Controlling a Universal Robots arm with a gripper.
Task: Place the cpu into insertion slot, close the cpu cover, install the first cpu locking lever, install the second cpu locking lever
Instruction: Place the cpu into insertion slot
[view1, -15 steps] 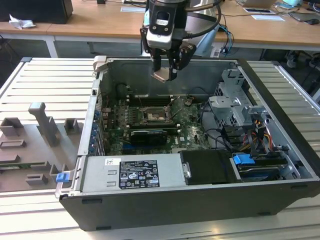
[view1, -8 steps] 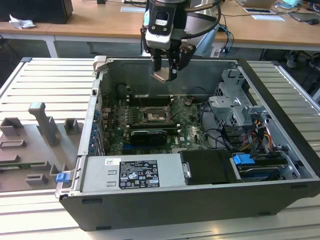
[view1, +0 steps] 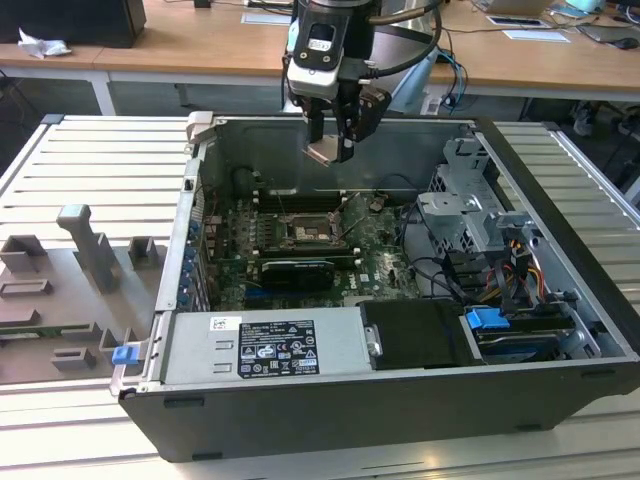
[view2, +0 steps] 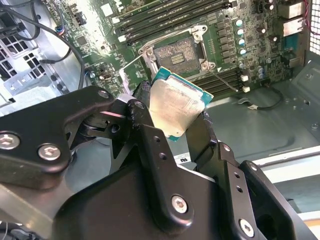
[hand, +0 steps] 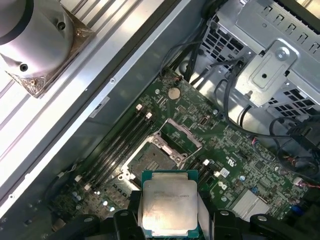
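Slatted metal table (view1: 90, 160): carries everything below; a grey moulded fixture tray (view1: 70, 290) lies on it toward the exterior view's left.

Computer case (view1: 330, 400): dark tower on its side, side panel off, interior exposed.

Power supply (view1: 265, 345): silver box with a label, set against the case's near wall in the exterior view.

Drive cage (view1: 465, 215): perforated grey metal, toward the exterior view's right, with bundled cables beside it.

Motherboard (view1: 380, 265): green, flat on the case floor.

Gripper (view1: 330, 140): black, two-fingered, hanging above the open case over the motherboard. Its fingers (view2: 142, 100) are drawn in on the cpu and clamp it by two opposite edges.

Memory slots (hand: 120, 145): long, narrow, black, in a row just beside the socket.

Insertion slot (hand: 150, 160): square socket with a silvery rim and dark centre, bare and uncovered. In the exterior view (view1: 305, 232) it sits below the gripper; in the second wrist view (view2: 177, 55) it lies beyond the held chip.

Cpu cover (hand: 188, 133): thin silvery frame, swung up off the socket and standing open at one of its sides, green board visible through the cut-out.

Cpu (view2: 175, 107): pale silver lid on a green-edged substrate, lid facing the wrist cameras, tilted in the second wrist view. It is in the air between the fingers, well clear of the socket; also visible in the first wrist view (hand: 169, 205) and the exterior view (view1: 325, 152).

Coin cell (hand: 173, 93): round, silver, on the board apart from the socket.
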